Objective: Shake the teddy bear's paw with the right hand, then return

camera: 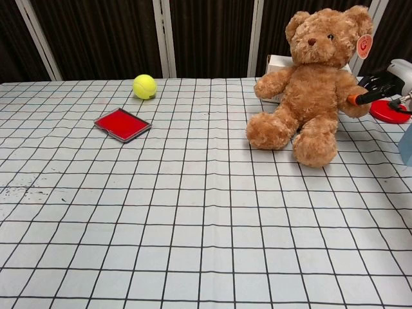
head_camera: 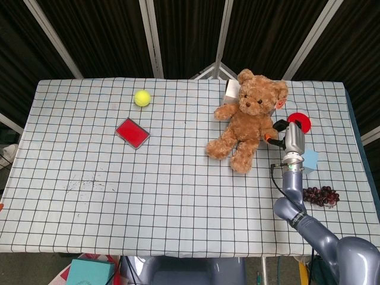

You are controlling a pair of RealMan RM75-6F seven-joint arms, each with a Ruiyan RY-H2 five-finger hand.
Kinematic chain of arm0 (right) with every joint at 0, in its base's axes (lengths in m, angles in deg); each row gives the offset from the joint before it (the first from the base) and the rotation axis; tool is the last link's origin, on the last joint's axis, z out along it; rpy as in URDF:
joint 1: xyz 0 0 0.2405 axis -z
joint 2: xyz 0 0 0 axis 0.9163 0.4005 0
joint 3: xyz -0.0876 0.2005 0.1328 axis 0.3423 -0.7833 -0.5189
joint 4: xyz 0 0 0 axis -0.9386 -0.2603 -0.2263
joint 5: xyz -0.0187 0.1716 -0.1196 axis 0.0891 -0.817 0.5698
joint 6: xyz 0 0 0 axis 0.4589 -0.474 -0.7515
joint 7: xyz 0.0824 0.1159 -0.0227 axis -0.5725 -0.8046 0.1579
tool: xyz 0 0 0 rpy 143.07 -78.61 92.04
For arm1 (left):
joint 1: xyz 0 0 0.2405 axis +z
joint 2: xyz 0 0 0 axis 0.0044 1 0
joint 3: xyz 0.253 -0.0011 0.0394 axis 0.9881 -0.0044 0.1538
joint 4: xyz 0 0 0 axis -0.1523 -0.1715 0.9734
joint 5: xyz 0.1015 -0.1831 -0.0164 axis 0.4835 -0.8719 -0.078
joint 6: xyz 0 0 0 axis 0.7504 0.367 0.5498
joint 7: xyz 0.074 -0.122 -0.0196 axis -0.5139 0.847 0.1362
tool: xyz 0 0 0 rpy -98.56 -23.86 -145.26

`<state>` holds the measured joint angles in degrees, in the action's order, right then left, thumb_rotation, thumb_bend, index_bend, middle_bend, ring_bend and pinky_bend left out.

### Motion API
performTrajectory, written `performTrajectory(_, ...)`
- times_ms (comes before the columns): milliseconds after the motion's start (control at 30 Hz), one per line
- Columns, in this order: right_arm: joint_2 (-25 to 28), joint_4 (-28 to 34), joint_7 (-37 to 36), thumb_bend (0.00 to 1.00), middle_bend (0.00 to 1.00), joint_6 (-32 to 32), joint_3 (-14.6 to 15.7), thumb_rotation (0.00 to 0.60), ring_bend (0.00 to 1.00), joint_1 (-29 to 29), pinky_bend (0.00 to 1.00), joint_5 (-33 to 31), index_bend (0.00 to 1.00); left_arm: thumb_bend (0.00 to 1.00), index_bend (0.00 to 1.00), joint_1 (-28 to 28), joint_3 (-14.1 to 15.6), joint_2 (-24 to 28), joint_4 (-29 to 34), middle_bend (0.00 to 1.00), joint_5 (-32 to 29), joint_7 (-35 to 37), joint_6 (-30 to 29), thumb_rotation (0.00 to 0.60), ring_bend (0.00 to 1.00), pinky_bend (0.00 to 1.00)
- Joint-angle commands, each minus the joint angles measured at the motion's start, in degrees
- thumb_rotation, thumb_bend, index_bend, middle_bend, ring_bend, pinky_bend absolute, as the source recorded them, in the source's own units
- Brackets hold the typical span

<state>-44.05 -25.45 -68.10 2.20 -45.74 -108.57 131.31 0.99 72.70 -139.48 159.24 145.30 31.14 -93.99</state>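
While the right hand (head_camera: 284,132) grips the paw, the scene reads as follows, each place given relative to the teddy bear (head_camera: 249,119).

Teddy bear: sits on the checked tablecloth (head_camera: 178,178) toward the far right part of the table, leaning to its own left, legs stretched forward; a round tag hangs at one ear.

Right hand: directly at the bear's right-side paw in both views, dark fingers (camera: 375,80) with an orange tip closed around that paw, so it holds the bear's paw; the grey arm runs from the near table edge up to the bear.

Left hand: neither view shows it.

White box (camera: 278,62): right behind the bear, partly hidden by its body.

Red disc (camera: 389,111): flat on the cloth just to the right of the bear, beyond the held paw.

Light blue block (head_camera: 309,160): to the right of the bear and nearer the front, beside the arm.

Dark grapes (head_camera: 320,195): further front and right of the bear.

Tennis ball (camera: 145,86): well to the left of the bear, near the far edge.

Red flat case (camera: 122,124): left of the bear, a little nearer than the ball.
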Motion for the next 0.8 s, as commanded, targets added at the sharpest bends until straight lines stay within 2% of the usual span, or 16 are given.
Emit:
performTrajectory(33,0.4,0.4,-0.6,0.41,0.50,0.2,-0.1,0.600,0.40,-0.2,0.00,0.7,0.57,0.20,0.26,-0.1,-0.1,-0.1,0.0,0.12,-0.2,-0.1,0.1,0.600,0.06,0.19)
performTrajectory(167,1.9,2.4,-1.2,0.26,0.28,-0.7,0.4,0.600,0.24,0.0,0.00,1.9,0.33,0.20,0.26,-0.3,-0.1,-0.1,0.1,0.12,-0.3,-0.4,0.4,0.600,0.06,0.19)
performTrajectory(267,3.4,4.5,-3.0,0.20,0.18,-1.5,1.1,0.600,0.15,0.7,0.00,3.5,0.20,0.20,0.26,-0.3,-0.1,-0.1,0.1,0.12,-0.2,-0.4,0.3,0.600,0.06,0.19)
performTrajectory(367,4.4,5.9,-4.5,0.19,0.13,-1.3,0.9,0.600,0.11,1.4,0.00,3.8,0.10,0.20,0.26,-0.1,-0.1,-0.1,0.0,0.12,-0.4,-0.2,0.2,0.600,0.06,0.19)
performTrajectory(567,7.7,9.6,-5.6,0.18,0.10,-2.2,0.8,0.600,0.09,3.4,0.00,3.0,0.03,0.20,0.26,0.0,-0.3,0.1,0.0,0.12,-1.0,0.2,0.3,0.600,0.06,0.19)
performTrajectory(800,15.8,19.5,-5.6,0.18,0.10,-0.7,2.7,0.600,0.09,9.6,0.00,3.8,0.00,0.20,0.26,-0.3,0.0,0.1,0.1,0.12,-0.3,0.3,0.8,0.600,0.06,0.19)
